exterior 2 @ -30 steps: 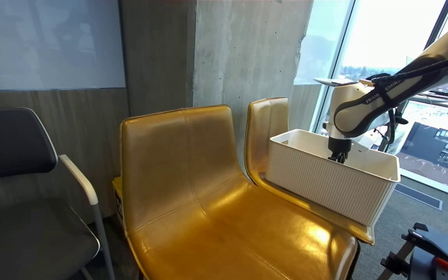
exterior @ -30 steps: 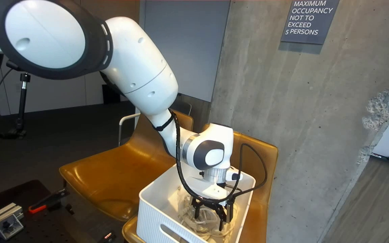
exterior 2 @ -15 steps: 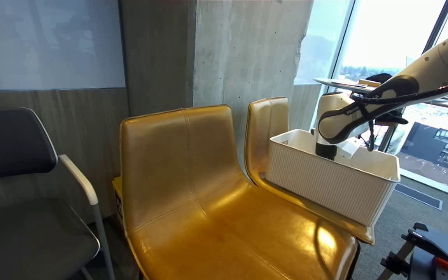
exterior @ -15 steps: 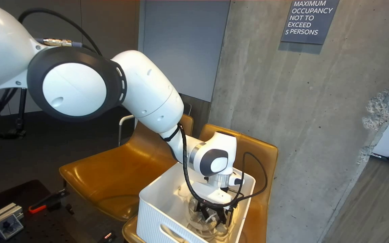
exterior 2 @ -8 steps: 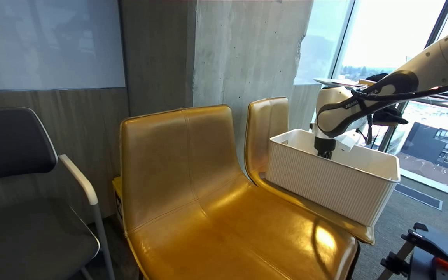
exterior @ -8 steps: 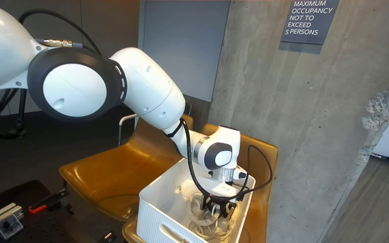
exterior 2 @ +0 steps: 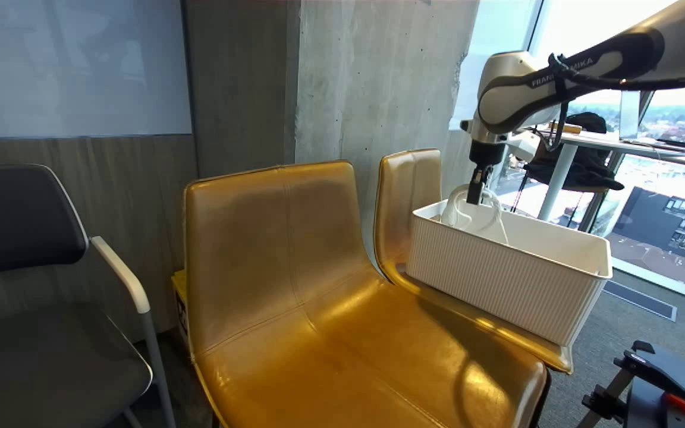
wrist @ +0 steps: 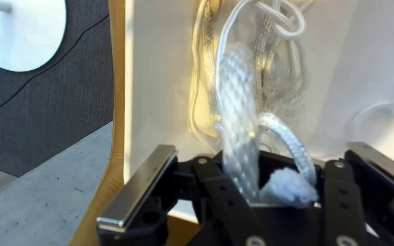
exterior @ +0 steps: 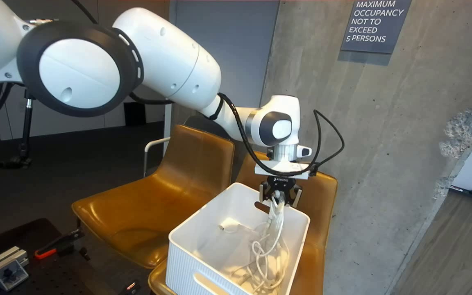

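Looks like an office meeting room, well above street level. Seems so from a sign (exterior: 373, 25) capping occupancy at five persons on a bare concrete wall (exterior: 375, 123), a glossy whiteboard (exterior 2: 75, 68), tan leather-look chairs (exterior 2: 330, 297), a dark armchair (exterior 2: 15, 220), grey carpet (exterior 2: 595, 327), and a tall window (exterior 2: 592, 30) looking down on rooftops (exterior 2: 646, 255).

The bin (exterior: 195, 259) sits on a chair (exterior 2: 408, 185), and rope (exterior: 277, 215) hangs into it from between the fingers (exterior 2: 474, 194), with more lying in the bottom. In an exterior view, another chair (exterior: 166, 194) stands to the left of the bin, a tabletop (exterior: 57, 278) is down in the near left corner, and a wall (exterior: 342, 135) is behind on the right. In an exterior view, an armchair (exterior 2: 51, 356) is on the left, with that other chair between it and the bin.
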Controlling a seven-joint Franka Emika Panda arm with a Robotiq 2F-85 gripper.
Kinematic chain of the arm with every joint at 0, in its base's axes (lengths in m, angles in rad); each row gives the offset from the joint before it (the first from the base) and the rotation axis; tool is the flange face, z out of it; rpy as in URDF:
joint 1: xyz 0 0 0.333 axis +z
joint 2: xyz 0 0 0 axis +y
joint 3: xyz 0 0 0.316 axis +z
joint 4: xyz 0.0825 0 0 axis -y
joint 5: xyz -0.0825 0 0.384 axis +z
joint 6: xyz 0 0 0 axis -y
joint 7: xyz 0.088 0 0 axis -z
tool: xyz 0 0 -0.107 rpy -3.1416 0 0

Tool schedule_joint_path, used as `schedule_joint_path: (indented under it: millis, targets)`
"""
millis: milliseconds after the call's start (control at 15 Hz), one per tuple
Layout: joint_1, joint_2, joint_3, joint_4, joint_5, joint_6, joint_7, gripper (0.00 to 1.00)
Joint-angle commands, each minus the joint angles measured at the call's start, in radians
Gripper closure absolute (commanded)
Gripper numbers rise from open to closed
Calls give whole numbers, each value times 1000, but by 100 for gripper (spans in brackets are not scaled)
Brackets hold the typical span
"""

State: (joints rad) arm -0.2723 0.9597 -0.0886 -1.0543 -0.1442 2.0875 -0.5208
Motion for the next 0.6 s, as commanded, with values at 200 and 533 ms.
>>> schedule_joint_path:
  millis: [200,533]
  targets:
    - [98,-200,38,47,-28,-171,-115,100]
    - [245,-344,45,3,-58,-209,-93,100]
